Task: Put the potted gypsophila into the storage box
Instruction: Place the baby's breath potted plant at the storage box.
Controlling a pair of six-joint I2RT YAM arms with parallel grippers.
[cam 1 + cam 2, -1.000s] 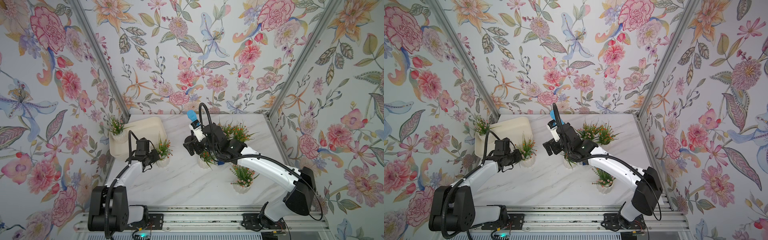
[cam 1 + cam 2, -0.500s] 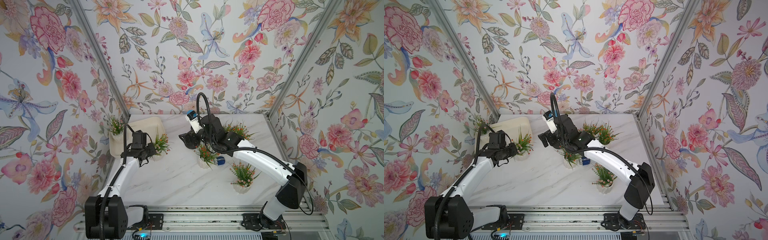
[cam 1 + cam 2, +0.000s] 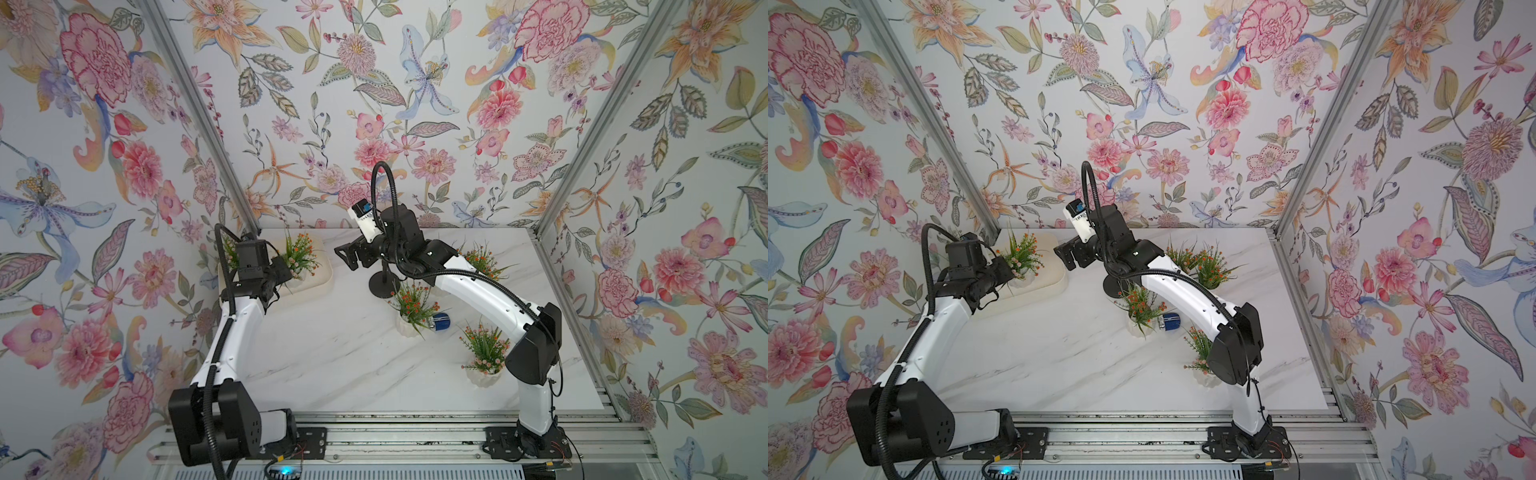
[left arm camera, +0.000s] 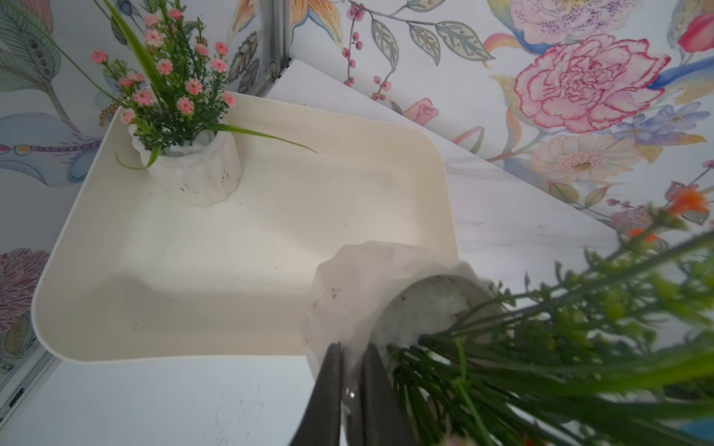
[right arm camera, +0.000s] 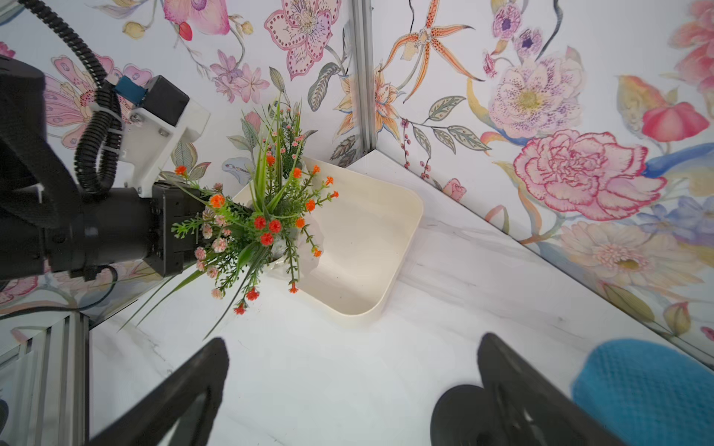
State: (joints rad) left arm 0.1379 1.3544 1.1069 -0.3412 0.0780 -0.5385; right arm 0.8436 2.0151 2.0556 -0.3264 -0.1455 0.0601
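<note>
The left claw [image 4: 349,347] is clenched on the rim of the orange-flowered pot [image 4: 359,285], pinching the pot wall and holding it tilted over the storage box [image 4: 232,251] near its edge. I cannot tell whether the base touches the box floor. A pink-flowered pot [image 4: 193,170] stands in the box's far corner. 4 more pots [image 3: 482,374] wait on the counter [image 3: 332,353] around the right arm [image 3: 478,291]. The right claw [image 5: 353,343] is released and empty above the counter. The pots look light, rigid and probably chippable. Their plastic sprays look soft and springy, so the ribbed rim seems the sound place to grip, not the foliage.
</note>
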